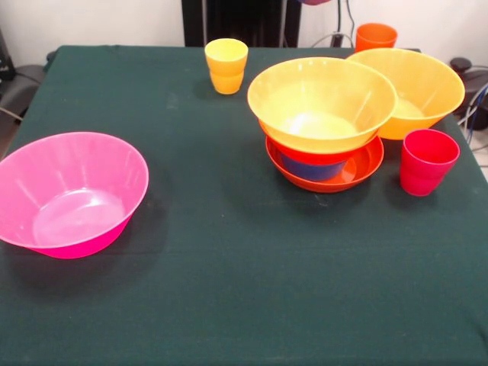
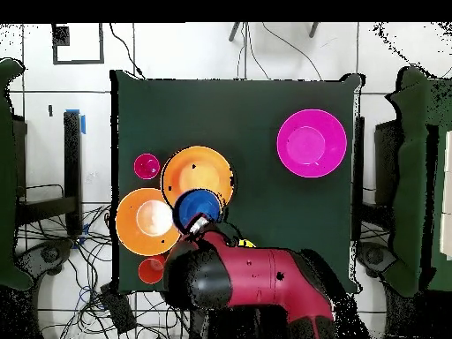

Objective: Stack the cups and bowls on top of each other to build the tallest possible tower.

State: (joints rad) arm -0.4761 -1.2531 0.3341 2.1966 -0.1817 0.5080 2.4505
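Observation:
The tower (image 1: 320, 107) stands right of centre: a shallow red-orange bowl (image 1: 364, 169) lowest, then a small blue bowl (image 1: 313, 168), a red bowl, and a large orange-yellow bowl on top. It also shows in the overhead view (image 2: 196, 172). A second large orange-yellow bowl (image 1: 419, 88) sits beside it. The pink bowl (image 1: 72, 194) stands apart at the left. The yellow cup (image 1: 226, 65), orange cup (image 1: 375, 36) and red-pink cup (image 1: 427, 162) stand upright. My gripper (image 2: 201, 228) holds a second small blue bowl (image 2: 199, 208) high by the tower's edge; only a sliver of that bowl shows in the front view.
The dark green table (image 1: 229, 290) carries everything. My red arm (image 2: 256, 278) reaches in over the table's edge and hides most of the yellow cup (image 2: 247, 243) in the overhead view. Cables lie on the floor beside the table (image 2: 88, 256).

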